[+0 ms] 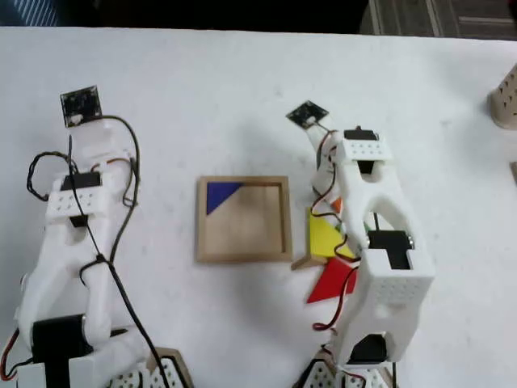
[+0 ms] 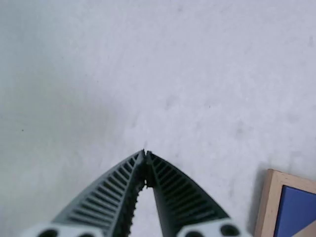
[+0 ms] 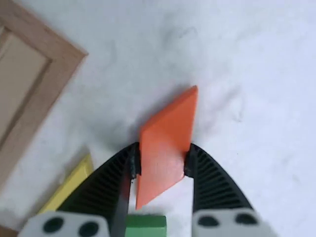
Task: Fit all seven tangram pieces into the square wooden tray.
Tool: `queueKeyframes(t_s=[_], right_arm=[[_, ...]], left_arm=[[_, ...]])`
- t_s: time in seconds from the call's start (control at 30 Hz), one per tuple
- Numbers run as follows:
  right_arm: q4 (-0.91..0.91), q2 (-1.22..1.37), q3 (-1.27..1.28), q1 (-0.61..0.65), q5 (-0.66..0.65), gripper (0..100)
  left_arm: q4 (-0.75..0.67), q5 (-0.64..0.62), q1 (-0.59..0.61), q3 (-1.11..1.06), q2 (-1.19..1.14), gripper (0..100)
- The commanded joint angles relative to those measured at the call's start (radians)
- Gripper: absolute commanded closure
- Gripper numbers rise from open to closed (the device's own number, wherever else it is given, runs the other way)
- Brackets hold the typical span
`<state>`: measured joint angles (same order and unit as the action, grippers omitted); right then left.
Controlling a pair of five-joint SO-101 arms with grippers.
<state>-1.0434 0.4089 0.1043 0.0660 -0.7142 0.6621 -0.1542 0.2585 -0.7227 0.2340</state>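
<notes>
Orange parallelogram in hand, one piece of seven seated.

Orange's long axis runs along the fingers, its sharp far tip past the fingertips and leaning away from the square wooden tray; the right gripper pinches its two long edges just beside the tray's right side, and I cannot tell whether it is lifted or touching the table. Only the blue triangle sits inside, in the tray's far left corner. Yellow triangle, red triangle and green piece wait outside near the right arm, so most fitting remains. Left gripper is closed on nothing over bare table left of the tray.
</notes>
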Motion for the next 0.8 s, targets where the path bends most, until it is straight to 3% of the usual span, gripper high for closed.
queueKeyframes(t_s=[0.0, 0.13, 0.27, 0.43, 0.77], right_arm=[[0.007, -0.016, -0.025, -0.012, 0.066, 95.7], [-0.064, -0.016, -0.109, -0.016, 0.170, 95.8], [-0.265, -0.016, -0.261, 0.001, 0.275, 95.8], [-0.429, -0.016, -0.331, 0.113, 0.319, 98.1], [-0.380, -0.090, -0.161, 0.269, 0.319, 98.1]], left_arm=[[-0.028, 0.002, 0.005, 0.000, 0.030, 97], [-0.051, 0.002, 0.005, -0.003, 0.028, 97], [-0.052, 0.002, 0.005, -0.003, 0.028, 97], [-0.054, 0.002, 0.005, -0.003, 0.028, 97], [-0.054, 0.002, 0.005, -0.003, 0.028, 97]])
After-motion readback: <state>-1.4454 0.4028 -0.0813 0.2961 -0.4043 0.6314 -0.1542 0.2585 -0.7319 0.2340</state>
